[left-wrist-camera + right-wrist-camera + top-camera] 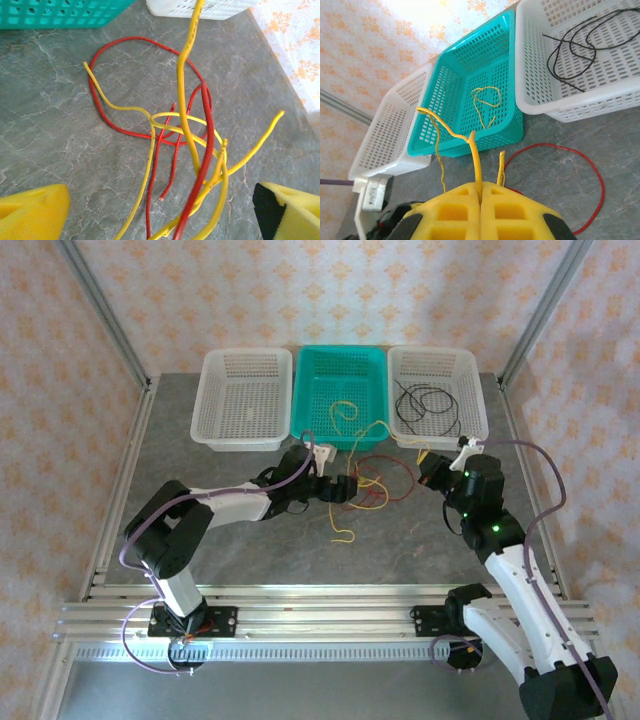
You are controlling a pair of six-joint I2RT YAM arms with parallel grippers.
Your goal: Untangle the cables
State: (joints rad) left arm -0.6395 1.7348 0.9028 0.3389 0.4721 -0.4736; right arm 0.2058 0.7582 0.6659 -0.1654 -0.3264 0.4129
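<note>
Below the teal basket (340,351), mid-frame, the cables (372,483) lie tangled on the table (250,540), my left pincer (160,215) spread wide over them, my right pincer (480,192) pinching one yellow cable (476,160) to draw it free, so next, I judge, left must grip a red cable (207,125) to hold it.

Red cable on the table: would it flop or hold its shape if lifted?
Likely floppy: the red cable lies in loose loops flat on the table. Probably light, being so thin. Lifting it would likely drag the yellow cables along, since they cross it in a tangle.
</note>
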